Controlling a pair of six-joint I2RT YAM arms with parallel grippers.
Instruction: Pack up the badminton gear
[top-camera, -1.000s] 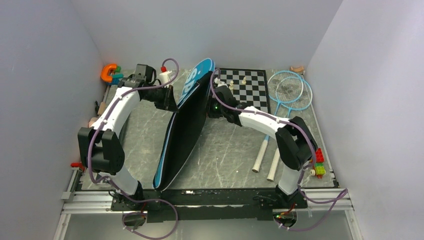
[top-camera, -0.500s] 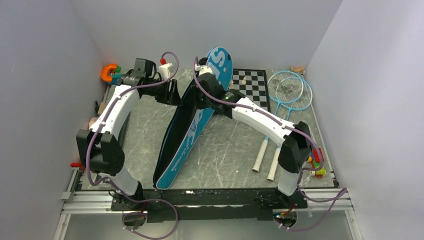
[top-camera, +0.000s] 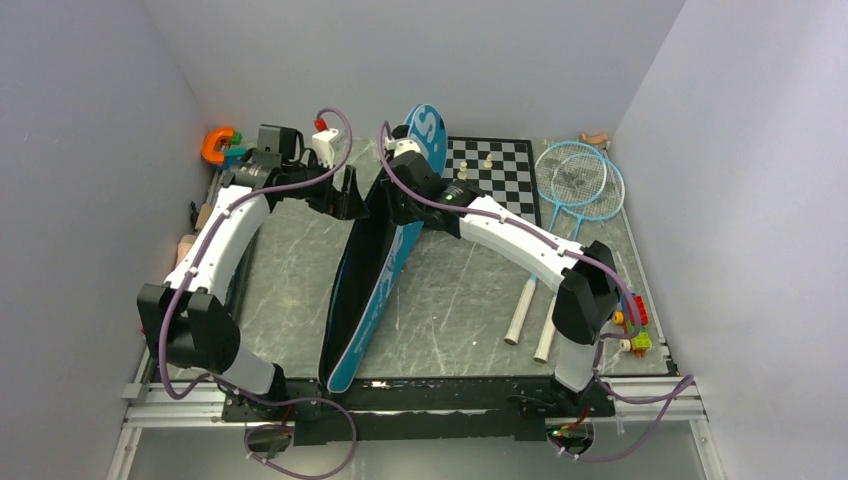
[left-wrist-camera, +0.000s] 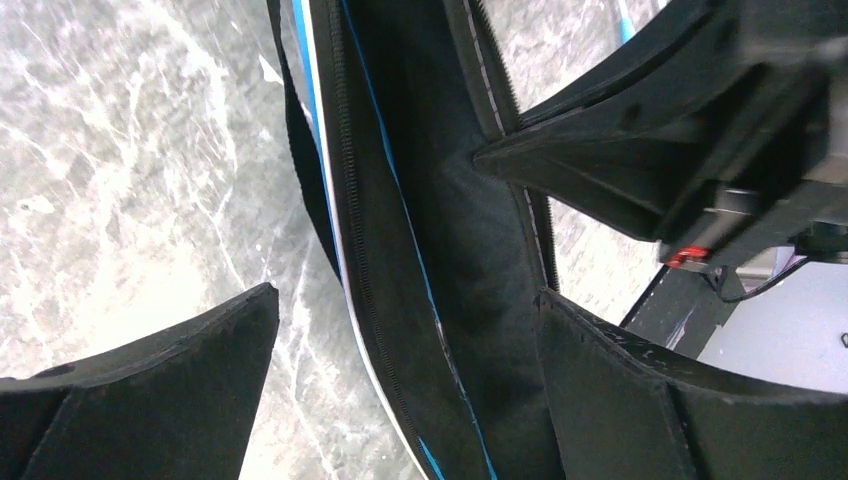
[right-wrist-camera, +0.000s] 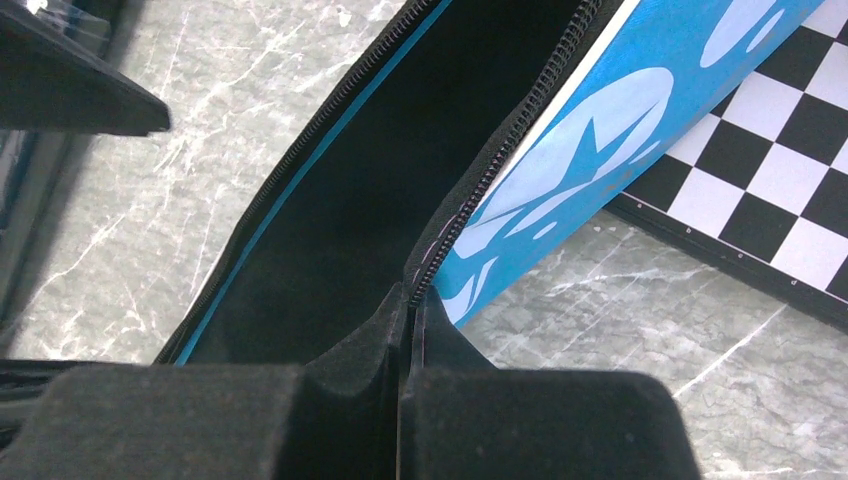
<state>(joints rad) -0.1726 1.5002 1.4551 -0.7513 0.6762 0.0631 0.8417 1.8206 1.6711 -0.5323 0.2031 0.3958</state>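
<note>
Right pincer (right-wrist-camera: 408, 312) is pressed together on the zipper rim of the blue racket bag (top-camera: 372, 270), holding it up on its long edge across the middle of the tabletop (top-camera: 470, 300), mouth gaping (black lining on show). Left pincer (left-wrist-camera: 405, 295) is spread wide, a finger on either side of the bag's other rim; whether it touches, I can't tell. The two light-blue rackets (top-camera: 580, 180) lie far right, beside the chessboard (top-camera: 500, 175).

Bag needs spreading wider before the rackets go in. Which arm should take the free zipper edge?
Left, probably. The left gripper has its jaws open astride the free zipper edge of the bag; the right gripper is busy, jaws shut on the opposite edge.
</note>
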